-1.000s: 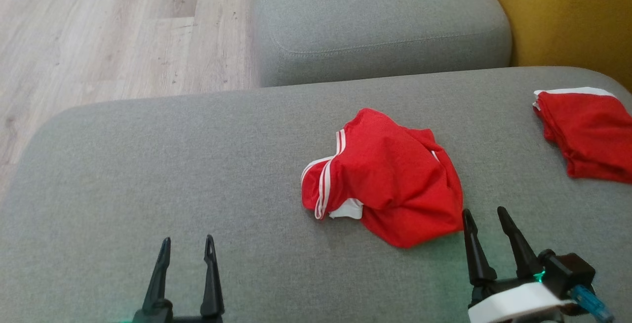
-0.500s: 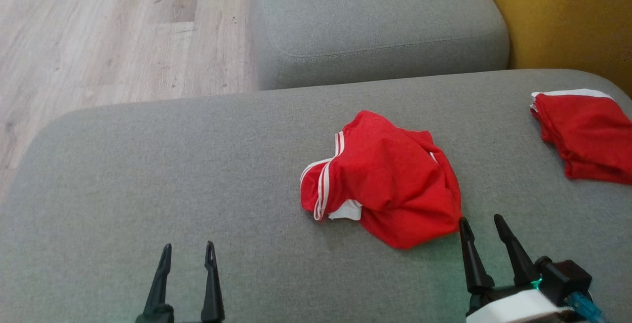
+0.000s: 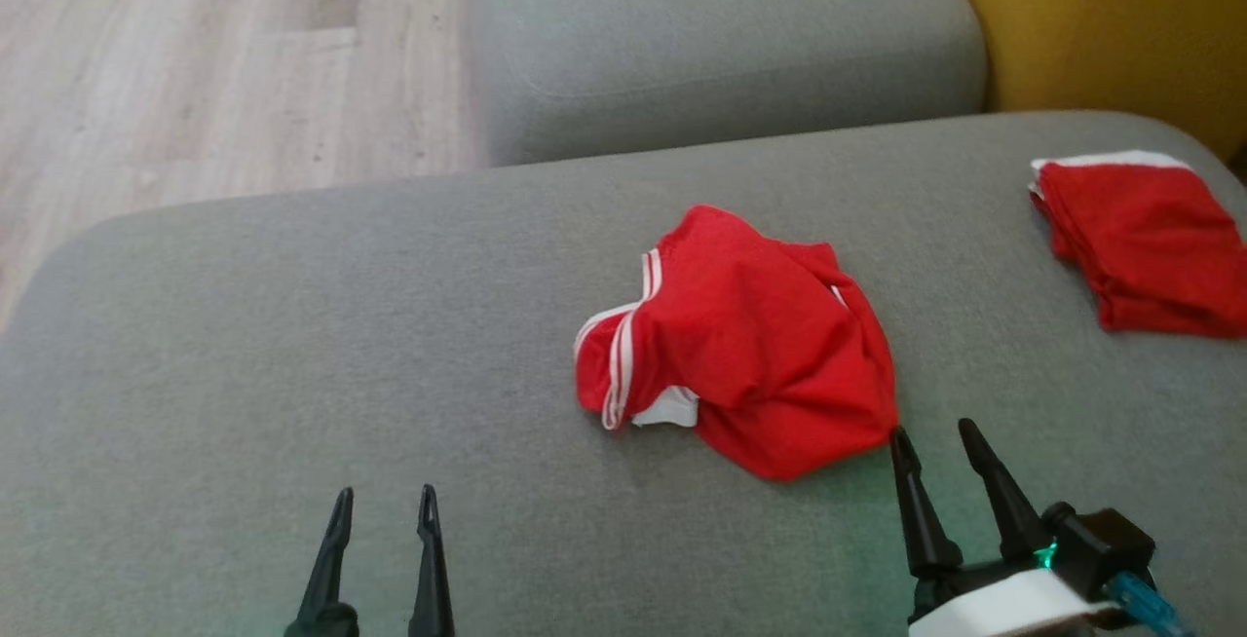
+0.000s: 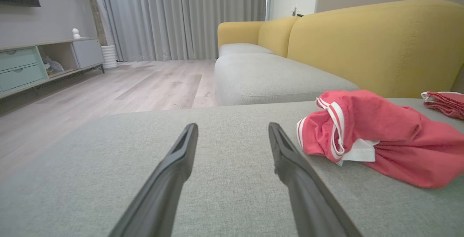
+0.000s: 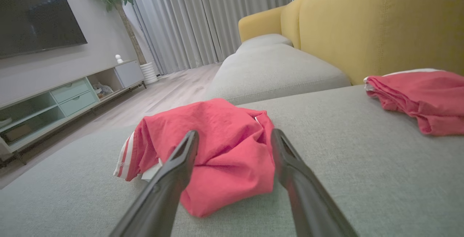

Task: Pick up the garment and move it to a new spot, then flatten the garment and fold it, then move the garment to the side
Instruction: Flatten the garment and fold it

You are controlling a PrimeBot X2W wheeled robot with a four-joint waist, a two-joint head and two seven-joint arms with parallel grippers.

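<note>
- Showing the red garment (image 3: 740,340) lying crumpled in a heap on the grey seat cushion (image 3: 292,345), right of centre, with white side stripes and a white inner patch turned toward the robot's left.
- Showing the right gripper (image 3: 931,428) poised just beside the heap's near right edge, jaws spread wide and gripping nothing. In the right wrist view, framing the heap between its two fingers.
- Showing the left gripper (image 3: 385,492) hanging over bare cushion, well apart from the cloth, likewise spread wide and empty.
- Judging the step in hand to be the first pick-up: advancing the left fingers onto a raised fold rather than the flat hem, pinching few layers, and lifting clear before carrying, so avoiding dragging the heap.
- Keeping clear of the second red garment (image 3: 1140,238) lying folded at the cushion's far right, near the yellow backrest (image 3: 1101,23).
- Leaving unresolved:
  - the garment's openings, being buried in the folds
  - the second garment, being cut off at the head view's right edge
  - any contact between the right fingertip and the cloth
</note>
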